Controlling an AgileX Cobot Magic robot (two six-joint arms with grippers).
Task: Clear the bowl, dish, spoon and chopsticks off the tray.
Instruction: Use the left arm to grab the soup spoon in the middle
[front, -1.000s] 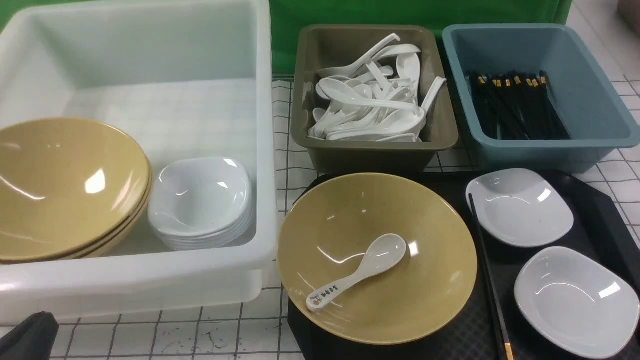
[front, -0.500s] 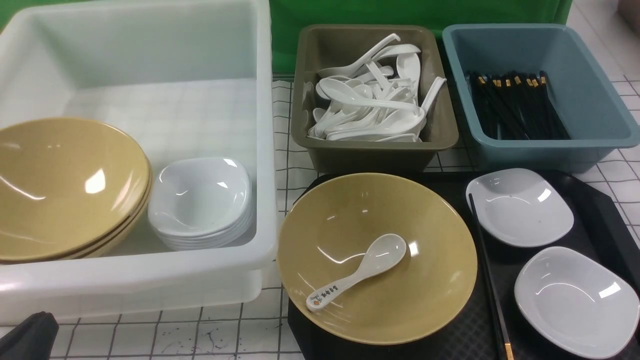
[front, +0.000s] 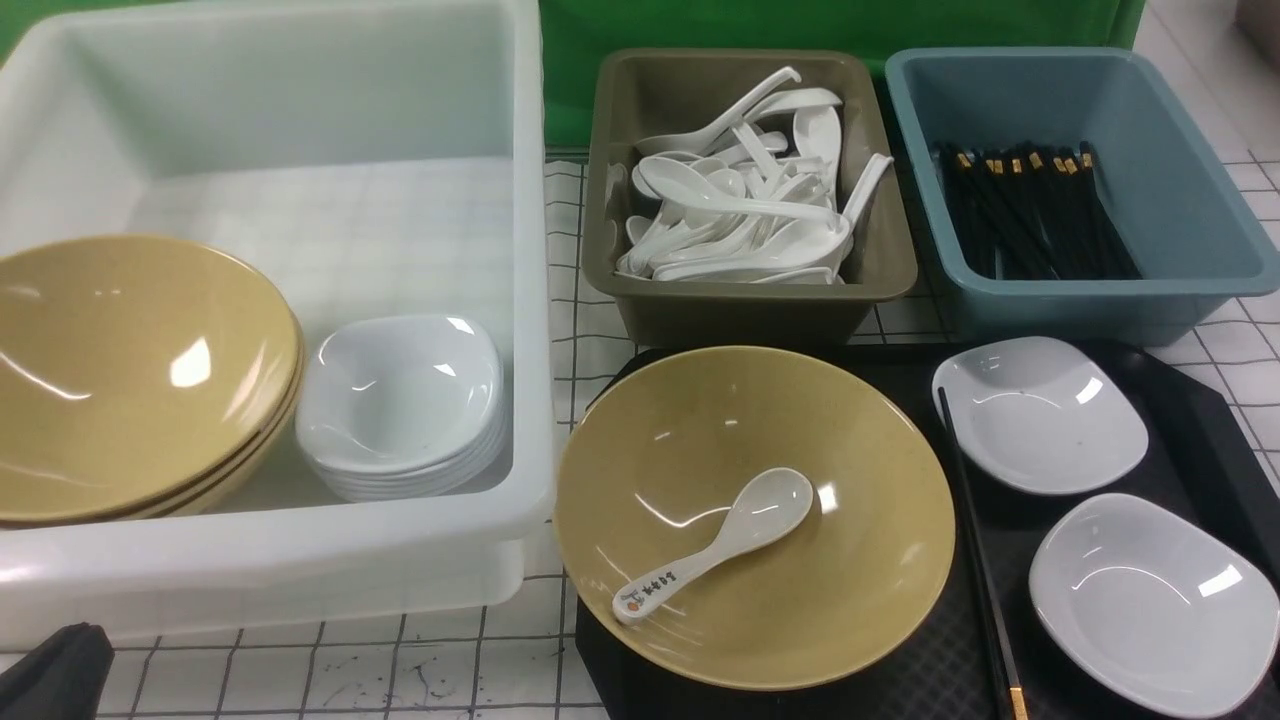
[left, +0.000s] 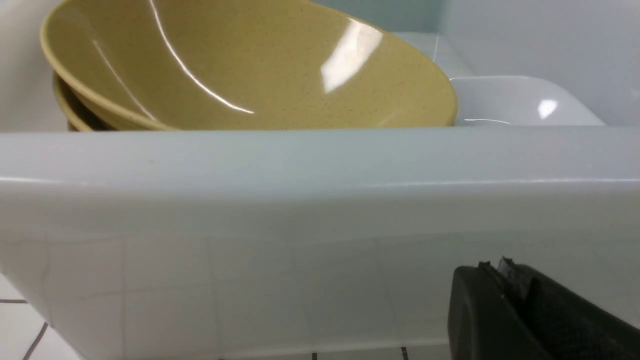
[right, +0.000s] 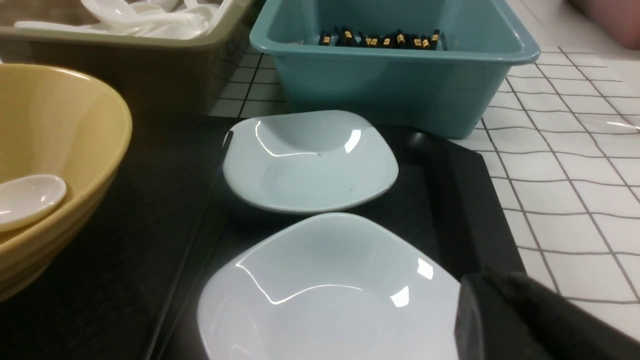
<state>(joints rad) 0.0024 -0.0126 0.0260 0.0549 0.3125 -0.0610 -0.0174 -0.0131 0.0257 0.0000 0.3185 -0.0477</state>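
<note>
The mustard-yellow bowl (front: 800, 600) stands at the left end of the black tray (front: 1190, 400). The marked white spoon (front: 715, 545) lies inside it. Black chopsticks (front: 977, 545) lie on the tray just right of the bowl. Two white dishes (front: 1040, 412) (front: 1150, 600) take up the tray's right end. My right gripper (right: 490, 277) hovers low at the near dish's (right: 320, 290) outer edge, fingers together on nothing. It does not show in the front view. My left gripper (left: 493, 262) is shut and empty in front of the white tub's wall (left: 300, 200), showing at the front view's bottom-left corner (front: 55, 670).
The white tub (front: 530, 300) on the left holds stacked yellow bowls (front: 130, 370) and stacked white dishes (front: 400, 400). Behind the tray, an olive tub (front: 750, 305) holds several white spoons and a blue tub (front: 1080, 310) holds several black chopsticks.
</note>
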